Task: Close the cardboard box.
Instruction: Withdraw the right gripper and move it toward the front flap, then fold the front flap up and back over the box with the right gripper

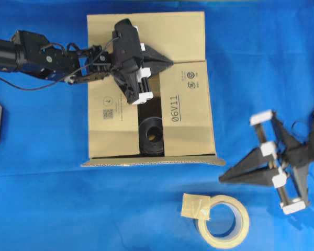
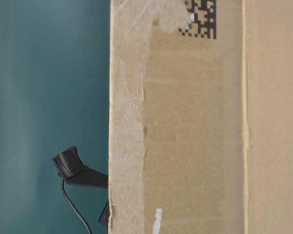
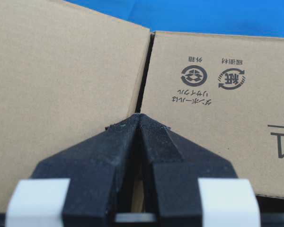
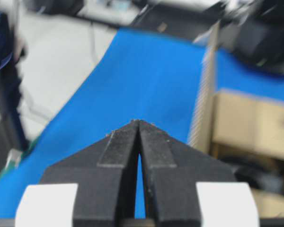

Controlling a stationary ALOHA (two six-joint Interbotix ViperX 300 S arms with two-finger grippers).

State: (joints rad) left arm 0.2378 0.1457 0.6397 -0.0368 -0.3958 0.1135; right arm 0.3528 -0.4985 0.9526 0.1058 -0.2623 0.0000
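Overhead exterior shows the cardboard box (image 1: 149, 86) toward the far edge of the blue bench (image 1: 272, 57), its far and side flaps down but a dark gap open and the near flap upright. The left gripper (image 1: 170, 63), pinched closed on nothing, presses where the flaps meet, likely to hold them flat. The right gripper (image 1: 222, 179), also closed and empty, hangs beside the box's near right corner, seemingly positioned to tackle the near flap.
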